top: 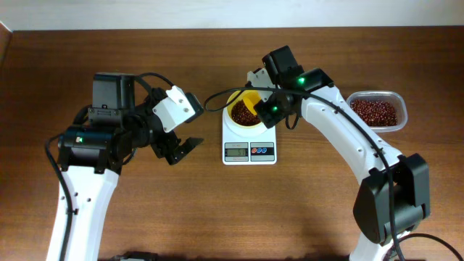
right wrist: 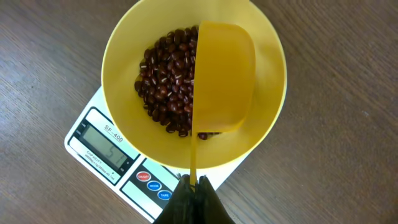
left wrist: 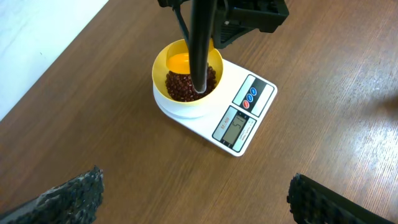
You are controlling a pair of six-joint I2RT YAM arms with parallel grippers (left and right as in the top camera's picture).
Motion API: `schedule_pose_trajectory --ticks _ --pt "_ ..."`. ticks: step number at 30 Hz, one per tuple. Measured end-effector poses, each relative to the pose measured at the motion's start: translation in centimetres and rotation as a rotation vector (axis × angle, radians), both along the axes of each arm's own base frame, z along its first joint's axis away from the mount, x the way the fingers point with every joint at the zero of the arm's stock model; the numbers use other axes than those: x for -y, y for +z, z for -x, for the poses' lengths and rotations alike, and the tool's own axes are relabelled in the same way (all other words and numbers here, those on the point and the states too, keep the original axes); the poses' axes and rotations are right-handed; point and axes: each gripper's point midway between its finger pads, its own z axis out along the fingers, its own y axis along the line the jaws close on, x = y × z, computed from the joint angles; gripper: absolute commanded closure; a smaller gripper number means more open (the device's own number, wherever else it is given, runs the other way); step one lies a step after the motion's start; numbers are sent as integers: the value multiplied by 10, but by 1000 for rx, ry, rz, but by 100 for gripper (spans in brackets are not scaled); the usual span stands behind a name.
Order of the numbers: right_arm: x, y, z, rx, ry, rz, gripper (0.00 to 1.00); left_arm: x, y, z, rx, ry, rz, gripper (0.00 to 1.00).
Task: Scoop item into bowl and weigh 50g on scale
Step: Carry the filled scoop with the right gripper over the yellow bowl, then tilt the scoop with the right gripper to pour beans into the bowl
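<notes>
Over the left half of the counter (top: 145,217), I see my left hand (top: 181,150) above bare wood, its jaws spread wide with nothing between them. It stands left of the scale (top: 249,151) and apart from it.

The scale sits at mid-counter. Its display (right wrist: 102,146) and round buttons (right wrist: 154,185) run along the near edge. I cannot read the digits with certainty.

The bowl (right wrist: 118,56) rests on the scale's platform, behind the display. The beans (right wrist: 163,81) form a loose heap in the bowl's bottom, well below the rim.

My right hand (right wrist: 194,196) is closed narrow on the thin handle (right wrist: 194,155) of the yellow scoop (right wrist: 224,74). The scoop's cup is inside the bowl's rim, over the right half as the right wrist view shows it, beside the heap. I cannot tell whether the cup touches the beans.

Farthest right, a clear tub (top: 377,110) stands on the counter, well apart from the scale, and holds more beans.
</notes>
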Motion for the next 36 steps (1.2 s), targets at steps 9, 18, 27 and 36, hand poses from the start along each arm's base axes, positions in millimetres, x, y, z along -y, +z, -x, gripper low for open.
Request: schedule_pose_trajectory --ticks 9,18,27,36 --pt "-5 0 -3 50 40 44 96 0 0 0 0 0 0 1" --pt "-11 -2 2 98 73 145 96 0 0 0 0 0 0 1" --pt "-1 -8 1 107 59 197 96 0 0 0 0 0 0 1" --pt "-10 -15 11 62 92 142 96 0 0 0 0 0 0 1"
